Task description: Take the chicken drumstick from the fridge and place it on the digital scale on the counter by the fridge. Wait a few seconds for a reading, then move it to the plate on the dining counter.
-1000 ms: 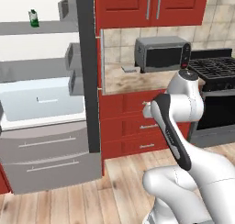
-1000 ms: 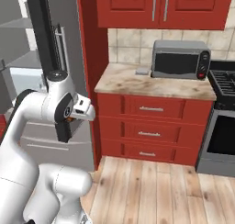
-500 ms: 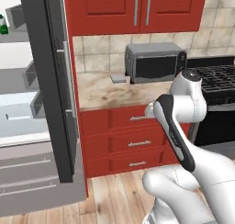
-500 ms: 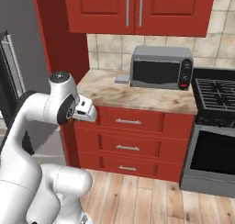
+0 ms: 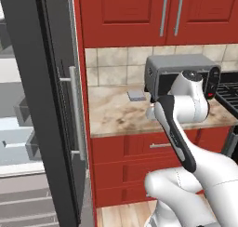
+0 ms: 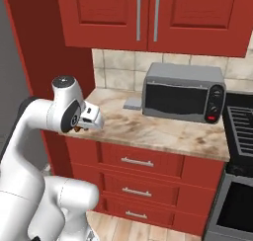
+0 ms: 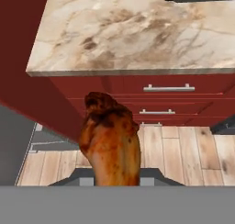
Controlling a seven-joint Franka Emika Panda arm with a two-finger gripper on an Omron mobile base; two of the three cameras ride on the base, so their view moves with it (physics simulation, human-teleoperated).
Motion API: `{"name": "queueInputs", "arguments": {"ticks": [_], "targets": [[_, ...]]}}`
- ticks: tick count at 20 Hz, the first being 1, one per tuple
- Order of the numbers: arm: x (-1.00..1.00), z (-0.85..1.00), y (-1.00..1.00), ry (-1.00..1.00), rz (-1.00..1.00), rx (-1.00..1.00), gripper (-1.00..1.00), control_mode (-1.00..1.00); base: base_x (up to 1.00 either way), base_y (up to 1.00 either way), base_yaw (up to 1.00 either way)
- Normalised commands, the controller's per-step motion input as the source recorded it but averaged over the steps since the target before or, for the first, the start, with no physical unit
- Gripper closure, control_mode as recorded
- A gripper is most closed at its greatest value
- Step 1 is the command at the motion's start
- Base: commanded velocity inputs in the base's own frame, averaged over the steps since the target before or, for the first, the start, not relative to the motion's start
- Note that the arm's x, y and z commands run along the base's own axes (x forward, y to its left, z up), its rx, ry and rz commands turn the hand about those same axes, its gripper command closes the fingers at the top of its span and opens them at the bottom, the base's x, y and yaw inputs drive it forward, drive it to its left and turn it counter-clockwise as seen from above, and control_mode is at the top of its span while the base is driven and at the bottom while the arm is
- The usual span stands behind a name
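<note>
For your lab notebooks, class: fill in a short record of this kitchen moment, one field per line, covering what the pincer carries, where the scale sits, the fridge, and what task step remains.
held item: chicken drumstick, gripped in the pincer
pincer state: shut on the drumstick
pincer position: in front of the counter's left edge, not yet over the top
digital scale: on the counter, beside the microwave, nothing on it
fridge: door open
step remaining: set the drumstick on the scale

Red cupboards [image 6: 148, 18] are hanging over beige wall tiles [image 5: 111, 63]. Red drawers [image 6: 143, 171] are sitting on a pale wood floor [image 7: 183, 149]. A black stove [image 6: 239, 131] is standing at the right.
</note>
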Motion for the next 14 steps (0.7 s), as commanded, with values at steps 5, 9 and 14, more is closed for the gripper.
{"name": "queueInputs", "arguments": {"ticks": [5,9,14], "targets": [[0.0,0.0,0.0,0.0,0.0,0.0,1.0,1.0,0.58,-0.22,0.1],[0.0,0.0,0.0,0.0,0.0,0.0,1.0,1.0,0.57,-0.24,0.09],[0.0,0.0,0.0,0.0,0.0,0.0,1.0,1.0,0.54,-0.32,0.06]]}}
